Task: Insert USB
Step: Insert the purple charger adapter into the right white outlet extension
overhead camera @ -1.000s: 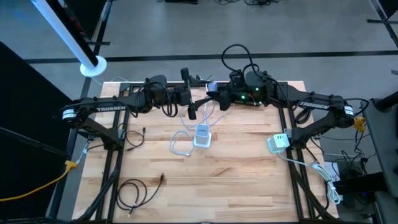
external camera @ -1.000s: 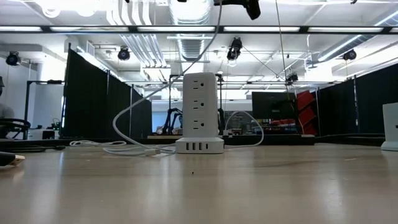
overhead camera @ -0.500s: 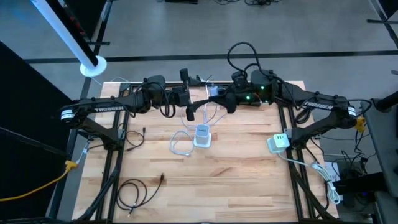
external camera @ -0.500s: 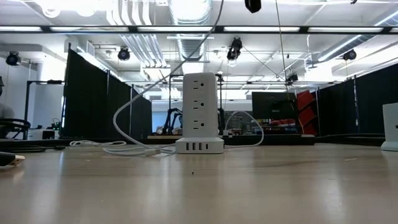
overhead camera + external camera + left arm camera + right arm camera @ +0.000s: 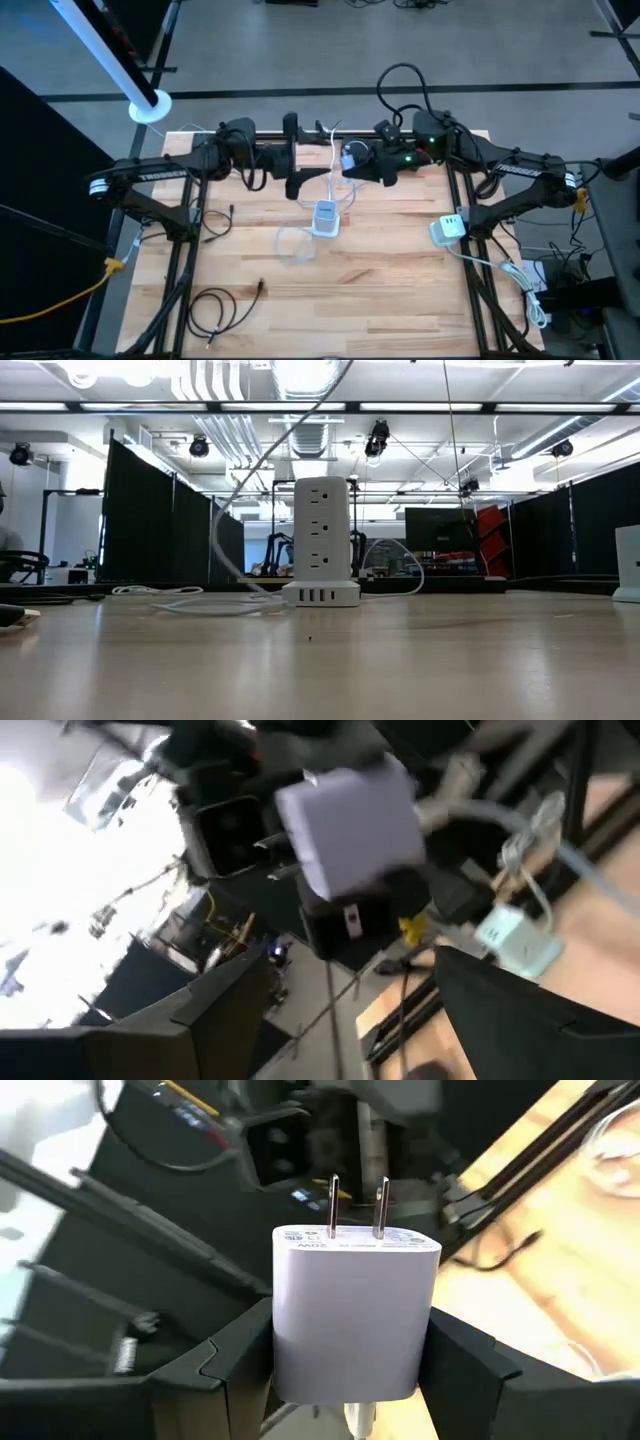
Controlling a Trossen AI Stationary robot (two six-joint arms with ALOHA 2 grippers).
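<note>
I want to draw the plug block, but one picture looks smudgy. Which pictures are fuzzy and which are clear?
Left wrist view: the white charger is smeared with blur, and glare whitens one corner. Right wrist view: the charger is crisp in the right end effector, background soft. Low view: the power tower is sharp.

Both arms pull apart above the table

The left gripper [image 5: 293, 186] shifts leftward, while the right gripper [image 5: 352, 163] draws its white two-pronged charger block [image 5: 352, 1308] rightward; the thin white cable [image 5: 235, 510] hangs slack.
</note>
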